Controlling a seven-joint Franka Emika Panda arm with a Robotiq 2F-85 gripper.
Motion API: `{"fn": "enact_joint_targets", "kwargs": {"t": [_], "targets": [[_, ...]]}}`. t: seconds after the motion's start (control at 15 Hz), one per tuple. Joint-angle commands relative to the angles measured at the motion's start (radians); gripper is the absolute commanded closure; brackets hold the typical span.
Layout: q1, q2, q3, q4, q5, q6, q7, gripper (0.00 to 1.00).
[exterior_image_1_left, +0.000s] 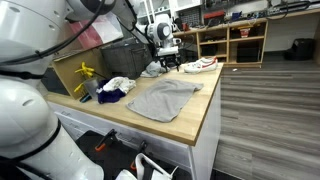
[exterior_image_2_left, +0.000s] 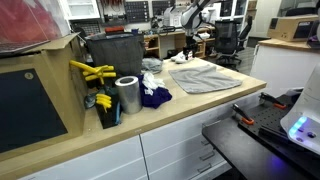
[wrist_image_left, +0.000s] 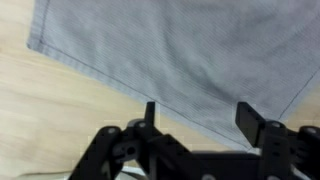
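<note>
Pincer (wrist_image_left: 197, 115) spread wide, nothing between its fingers. It hangs over the counter's (exterior_image_1_left: 200, 122) far end. One gray cloth (wrist_image_left: 180, 50) lies flat right beneath it, long axis running away toward the near edge, its hem slanting under the fingers in the wrist view. Not touching, well above. Alongside: one blue rag (exterior_image_2_left: 155, 97), one white rag (exterior_image_2_left: 152, 80), one metal can (exterior_image_2_left: 127, 95).

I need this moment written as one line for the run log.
flat grey fabric cloth: spread on light wooden counter | black two-finger gripper: open, over its edge | contact: none
</note>
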Motion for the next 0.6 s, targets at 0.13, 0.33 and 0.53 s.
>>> {"fn": "enact_joint_targets", "kwargs": {"t": [0.13,0.33,0.53], "targets": [[-0.052,-0.257,-0.04,-0.35,-0.017,-0.05,-0.08,0.0],[-0.06,-0.375,-0.065,-0.514,-0.034,-0.029,-0.097,0.0],[-0.072,-0.514,-0.108,-0.673,-0.073,0.006,-0.096,0.0]]}}
